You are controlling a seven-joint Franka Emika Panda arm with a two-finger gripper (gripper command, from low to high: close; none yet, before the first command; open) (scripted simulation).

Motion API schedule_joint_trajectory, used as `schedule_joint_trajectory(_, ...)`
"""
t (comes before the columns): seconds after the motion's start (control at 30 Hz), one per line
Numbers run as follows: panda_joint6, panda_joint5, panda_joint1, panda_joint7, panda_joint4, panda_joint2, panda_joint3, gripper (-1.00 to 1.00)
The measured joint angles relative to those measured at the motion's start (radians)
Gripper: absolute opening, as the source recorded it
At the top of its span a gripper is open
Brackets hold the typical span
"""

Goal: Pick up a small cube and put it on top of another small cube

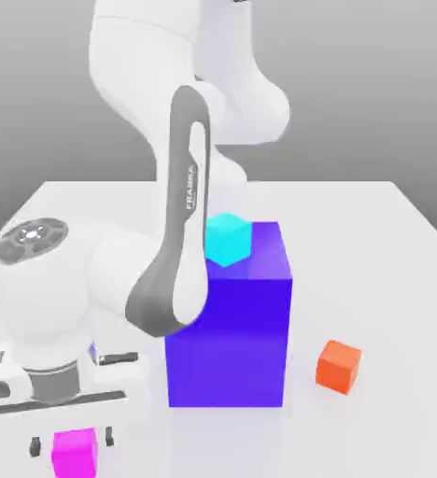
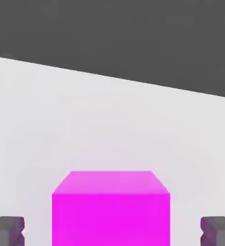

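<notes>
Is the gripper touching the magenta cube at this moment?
Apart: the hand view shows pale gaps between the magenta cube and both fingertips of the gripper.

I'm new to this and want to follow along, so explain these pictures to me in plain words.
This is a single white robot arm in a simulated scene. At its end is a tool with two fingers.

The exterior view comes from a camera standing off the arm. The hand view comes from a camera on the hand, looking at the magenta cube between the open fingers.

On the pale surface stand a large blue block and, toward the exterior view's right, an orange cube. A cyan cube appears at the block's top.

Nothing is held: gaps remain on both sides of the magenta cube.
</notes>
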Motion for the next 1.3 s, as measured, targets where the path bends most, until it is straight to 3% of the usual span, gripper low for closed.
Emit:
schedule_joint_trajectory(0.17, -0.002, -0.002, 0.000, 0.001, 0.000, -0.002, -0.001, -1.00)
schedule_joint_trajectory(0.37, -0.120, -0.095, 0.048, 0.108, -0.058, -0.175, -0.101, -1.00)
schedule_joint_trajectory(0.67, -0.143, -0.148, 0.009, 0.400, -0.198, -0.331, -0.288, -1.00)
schedule_joint_trajectory(0.83, -0.143, -0.243, -0.038, 0.613, -0.281, -0.430, -0.393, -1.00)
schedule_joint_trajectory(1.0, -0.136, -0.378, -0.145, 0.849, -0.360, -0.530, -0.430, -1.00)
schedule_joint_trajectory(1.07, -0.093, -0.316, -0.148, 0.823, -0.368, -0.488, -0.415, -1.00)
schedule_joint_trajectory(1.2, 0.018, -0.076, -0.210, 0.657, -0.358, -0.338, -0.300, -1.00)
schedule_joint_trajectory(1.23, 0.037, -0.036, -0.230, 0.628, -0.356, -0.313, -0.271, 1.00)
schedule_joint_trajectory(1.3, 0.037, -0.036, -0.230, 0.628, -0.356, -0.313, -0.271, 1.00)
